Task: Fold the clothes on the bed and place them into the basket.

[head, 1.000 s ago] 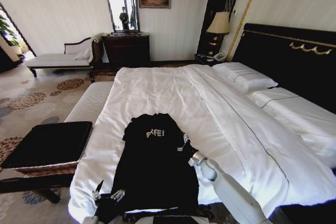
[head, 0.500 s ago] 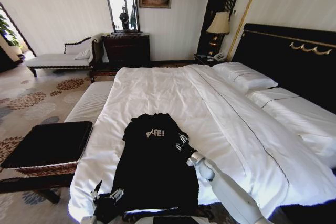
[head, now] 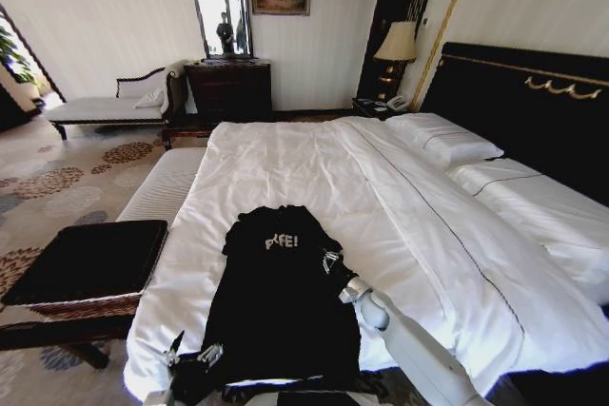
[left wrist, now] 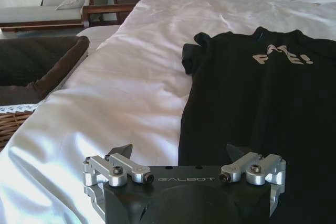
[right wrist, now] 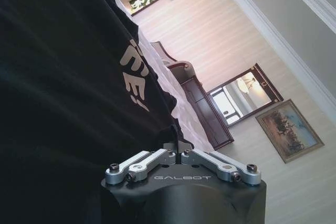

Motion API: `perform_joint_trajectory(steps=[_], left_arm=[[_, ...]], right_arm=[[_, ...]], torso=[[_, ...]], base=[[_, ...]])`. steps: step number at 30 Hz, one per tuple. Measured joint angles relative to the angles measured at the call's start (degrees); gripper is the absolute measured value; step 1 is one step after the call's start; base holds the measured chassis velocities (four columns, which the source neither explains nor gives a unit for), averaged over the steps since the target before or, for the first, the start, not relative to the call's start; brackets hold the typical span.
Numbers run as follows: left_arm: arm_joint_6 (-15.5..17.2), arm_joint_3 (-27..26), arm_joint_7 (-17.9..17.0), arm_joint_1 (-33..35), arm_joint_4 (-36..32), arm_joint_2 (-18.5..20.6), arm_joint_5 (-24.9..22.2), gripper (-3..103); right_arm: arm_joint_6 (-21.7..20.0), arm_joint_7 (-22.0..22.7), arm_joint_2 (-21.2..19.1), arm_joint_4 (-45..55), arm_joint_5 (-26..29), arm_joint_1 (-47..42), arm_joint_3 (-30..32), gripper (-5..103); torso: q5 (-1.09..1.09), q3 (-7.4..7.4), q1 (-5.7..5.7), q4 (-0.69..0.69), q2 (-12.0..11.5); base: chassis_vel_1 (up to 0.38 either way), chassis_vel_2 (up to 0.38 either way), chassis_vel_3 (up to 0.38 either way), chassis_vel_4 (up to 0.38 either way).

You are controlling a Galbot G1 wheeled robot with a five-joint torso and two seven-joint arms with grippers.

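The clothes are one black T-shirt [head: 281,306] with white chest lettering, lying flat on the near corner of the white bed [head: 400,206]. My right gripper [head: 331,260] is at the shirt's right sleeve. In the right wrist view its fingertips [right wrist: 178,148] are pressed together on the black fabric edge [right wrist: 63,77]. My left gripper [head: 190,354] sits at the shirt's lower left hem, open [left wrist: 181,153], with the shirt's side edge [left wrist: 252,103] between its fingers. The basket [head: 81,268], brown wicker with a black top, stands on a dark wooden bench left of the bed.
A pale striped bench [head: 166,187] stands along the bed's left side, beyond the basket [left wrist: 37,66]. Pillows [head: 442,140] and a black headboard [head: 533,111] are on the right. A dresser [head: 228,87] and a chaise [head: 105,106] line the far wall.
My right gripper has closed on the sleeve edge. The left gripper and the shirt's body look unchanged.
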Motion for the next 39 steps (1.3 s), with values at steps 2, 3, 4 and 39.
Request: perform_joint_trajectory(steps=[2,3,4,39], left_arm=[[0.2,0.1,-0.1,0.0,0.1,-0.3,0.6,100],[0.3,0.1,-0.1,0.1,0.1,-0.3,0.6,100],[0.3,0.1,-0.1,0.1,0.1,-0.3,0.6,100],[2.0,1.4,0.0,-3.0,0.3,-1.0,0.3,100]], right_arm=[[-0.3,0.1,-0.1,0.0,2.3,0.6,-0.3,0],[-0.9,0.1,-0.3,0.1,4.1,1.0,-0.4,0],[-0.9,0.1,-0.3,0.1,4.1,1.0,-0.4,0],[-19.1,6.5,7.4,-3.0,52.1,4.9,11.6,3]], torso=[[0.01,0.00,0.00,0.01,0.0],[0.00,0.00,0.00,0.01,0.0],[0.00,0.00,0.00,0.01,0.0],[0.00,0.00,0.00,0.01,0.0]], base=[[0.000,0.000,0.000,0.000],[0.000,0.000,0.000,0.000],[0.000,0.000,0.000,0.000],[0.000,0.000,0.000,0.000]])
